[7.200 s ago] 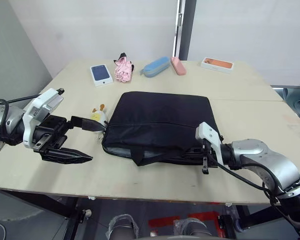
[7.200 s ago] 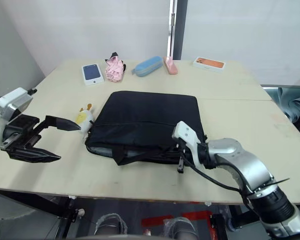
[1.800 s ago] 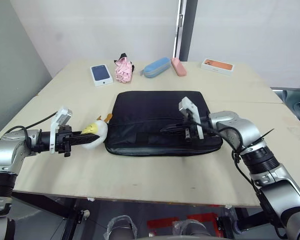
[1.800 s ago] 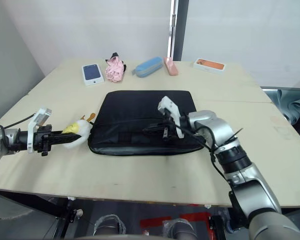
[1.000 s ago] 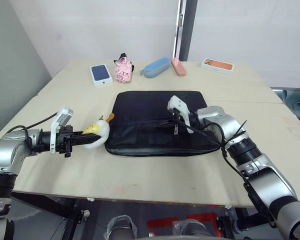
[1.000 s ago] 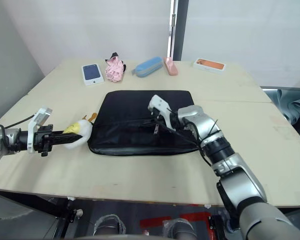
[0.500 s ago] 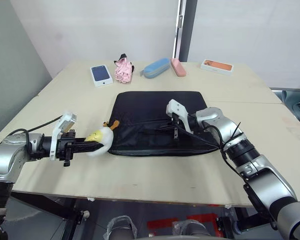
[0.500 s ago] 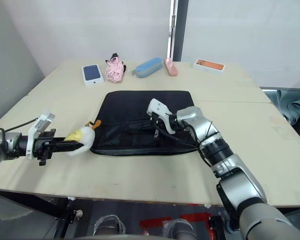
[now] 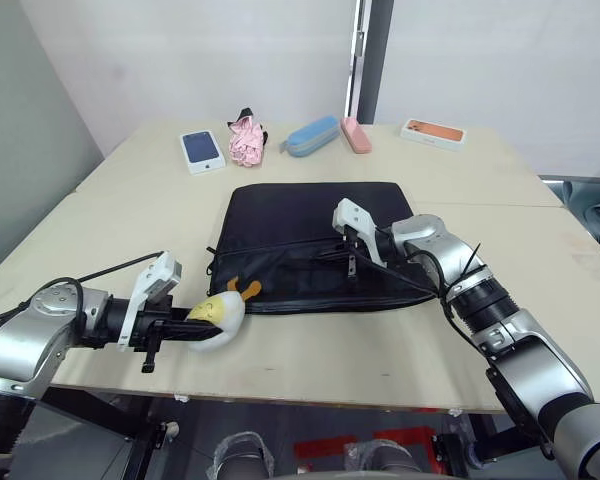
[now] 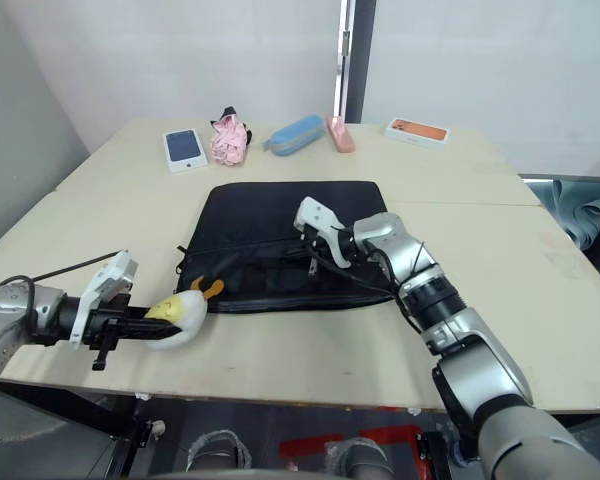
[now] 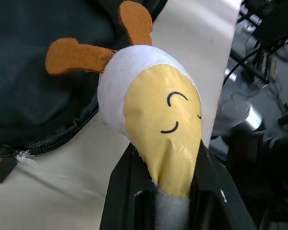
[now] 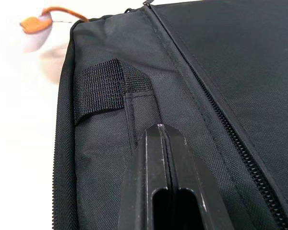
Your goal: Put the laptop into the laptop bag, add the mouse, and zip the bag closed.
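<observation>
Bag: I see the black laptop bag [image 9: 315, 243] lying flat in the middle of the surface [image 9: 280, 350], its zipper line running along the near side.
Duck charm: the white plush duck [image 9: 220, 311] is held up just off the bag's near left corner, close to the surface's front edge; its orange feet point back toward the bag.
Left hand: my left hand [image 11: 156, 191] is clamped on the duck, one black finger on each side of its yellow bill.
Right hand: my right hand [image 12: 164, 143] rests on the bag's top, fingers pressed together, next to a strap loop [image 12: 105, 88].
Far edge: a boxed phone [image 9: 202, 149], a pink bundle [image 9: 246, 138], a blue case [image 9: 312, 133], a pink case [image 9: 357, 132] and an orange box [image 9: 434, 131] lie well apart from the bag.
</observation>
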You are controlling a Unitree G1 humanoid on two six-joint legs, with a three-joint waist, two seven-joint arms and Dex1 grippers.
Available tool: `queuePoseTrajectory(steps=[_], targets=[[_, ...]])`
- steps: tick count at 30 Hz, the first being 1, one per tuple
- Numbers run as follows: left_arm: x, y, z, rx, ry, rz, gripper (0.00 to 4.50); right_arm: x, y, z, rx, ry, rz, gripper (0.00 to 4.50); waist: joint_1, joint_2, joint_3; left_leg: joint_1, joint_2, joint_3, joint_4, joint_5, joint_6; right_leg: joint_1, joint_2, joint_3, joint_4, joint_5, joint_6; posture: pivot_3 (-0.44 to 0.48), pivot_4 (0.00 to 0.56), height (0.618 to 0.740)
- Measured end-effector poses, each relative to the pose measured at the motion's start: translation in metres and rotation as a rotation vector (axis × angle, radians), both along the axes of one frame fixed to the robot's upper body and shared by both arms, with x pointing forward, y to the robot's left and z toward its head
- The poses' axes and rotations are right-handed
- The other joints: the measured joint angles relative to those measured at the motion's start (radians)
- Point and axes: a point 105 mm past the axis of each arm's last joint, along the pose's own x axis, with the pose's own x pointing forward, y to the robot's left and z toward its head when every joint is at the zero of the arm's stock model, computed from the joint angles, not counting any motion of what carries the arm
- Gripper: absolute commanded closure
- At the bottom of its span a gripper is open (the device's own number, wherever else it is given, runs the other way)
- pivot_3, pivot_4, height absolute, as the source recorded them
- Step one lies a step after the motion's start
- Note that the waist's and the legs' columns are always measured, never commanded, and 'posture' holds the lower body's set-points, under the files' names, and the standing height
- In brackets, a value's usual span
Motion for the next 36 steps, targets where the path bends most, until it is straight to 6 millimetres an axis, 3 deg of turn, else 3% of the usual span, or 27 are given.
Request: queuePoseTrajectory(steps=[5,12,21,28,36], targets=[[-0.009,-0.030,0.015,-0.099,-0.070,-0.097,3.97,0.000,0.001,0.000,-0.002,0.000,0.003,4.50,-0.002,0.000,0.000,0.000,0.000,0.000,0.001,0.000,0.000,0.000,0.000,0.000,0.000,0.000,0.000,0.000,0.150,0.740],[-0.024,-0.042,-0.001,0.002,-0.076,-0.229,3.97,-0.001,0.001,0.000,-0.003,0.008,0.006,4.50,-0.005,0.000,0.000,0.000,0.000,0.000,0.001,0.000,0.000,0.000,0.000,0.000,0.000,0.000,0.000,0.000,0.150,0.740],[-0.005,-0.088,-0.009,-0.039,-0.211,-0.347,3.97,-0.002,0.003,0.000,-0.004,0.016,0.014,4.50,-0.011,0.001,-0.001,0.000,0.000,0.000,0.001,0.000,0.000,0.001,0.000,0.000,0.000,0.000,0.000,0.000,0.150,0.740],[0.013,-0.129,-0.015,0.000,-0.320,-0.560,3.97,-0.001,0.002,0.000,-0.015,0.022,0.008,4.50,-0.007,0.001,-0.001,0.001,-0.001,0.001,0.002,0.001,0.002,0.003,-0.002,0.000,0.001,0.000,0.000,0.000,0.150,0.740],[0.018,-0.165,-0.022,0.002,-0.416,-0.705,3.97,-0.003,0.002,0.000,-0.023,0.024,0.005,4.50,-0.006,0.001,-0.001,0.000,-0.001,0.001,0.002,0.002,0.003,0.003,-0.002,0.000,0.000,0.000,0.000,0.000,0.150,0.740]])
